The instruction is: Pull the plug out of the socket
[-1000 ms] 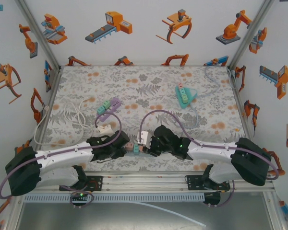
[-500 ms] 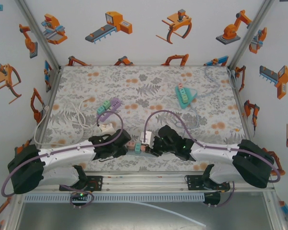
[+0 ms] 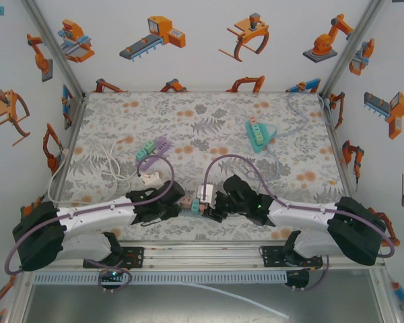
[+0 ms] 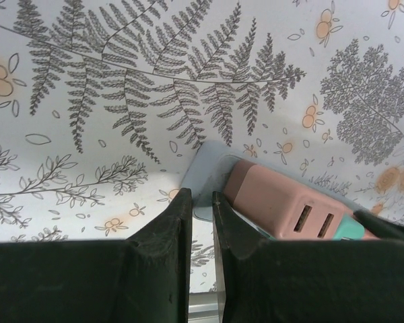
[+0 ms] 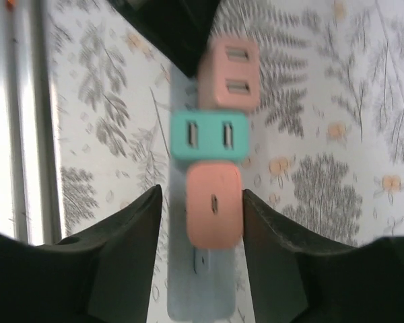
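locate the power strip (image 3: pixel 188 204) at lower centre of the top view, long axis left to right, lying between both claws.

find the left gripper (image 4: pixel 198 196) at lower middle of the left wrist view, pinched nearly shut on the pale blue base edge at the strip's end; treat as the anchoring hold.

find the right gripper (image 5: pixel 202 194) at lower centre of the right wrist view, jaws partly apart, straddling the plug (image 5: pixel 214 205) and gripping nothing; cannot tell whether the pad on the frame's right touches it.

read the strip here as running top to bottom of frame. check the holders from the top:
- pink socket (image 5: pixel 229 64): two slots, vacant.
- teal socket (image 5: pixel 209 138): two slots, vacant.
- lowest position: occupied by the salmon plug.

judge the right arm nearer to the plug and already centred on it. expect a closure across the plug's short sides, then a pull straight out of the strip face, toward the lens, not along the strip. beware lifting the whole strip should the left hold slip.
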